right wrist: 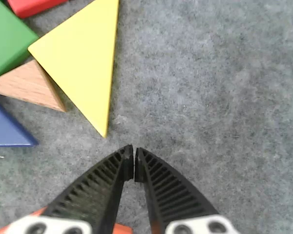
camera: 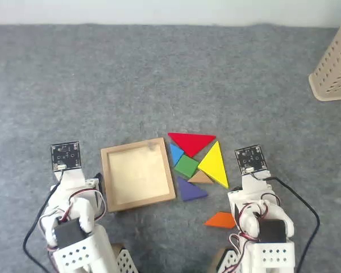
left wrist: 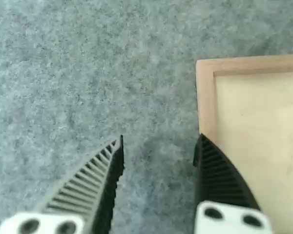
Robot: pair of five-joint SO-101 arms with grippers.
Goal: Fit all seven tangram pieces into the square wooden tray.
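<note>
R gripper (right wrist: 134,157) is shut tip to tip w/ nothing in it, hanging over bare carpet (camera: 159,74). Nearest piece is orange (camera: 220,220), back beside the R arm on its tray side, behind the tips. Just ahead of the tips and a bit to the tray side is the sharp corner of yellow (right wrist: 83,58). Its long edge runs away from the gripper, roughly in line w/ the reach, so the jaws would prob. have to open and close across the piece, not along it. Beyond yellow, toward the tray: tan (right wrist: 27,85) touching it, purple (right wrist: 5,129) beside that, green (right wrist: 7,39) next out, then blue (camera: 175,153) and red (camera: 191,141) farthest ahead. All seven lie on the R arm's side of the tray (camera: 105,179), so R is the nearer arm for every pick. The tray sits betw. the cluster and the L arm, w/ no piece in it yet, so the job looks unstarted. L gripper (left wrist: 158,146) is wide open and holds nothing. One finger is over the tray rim at its outer wall, the other over carpet. It is well apart from all the pieces, w/ the tray in the way.
</note>
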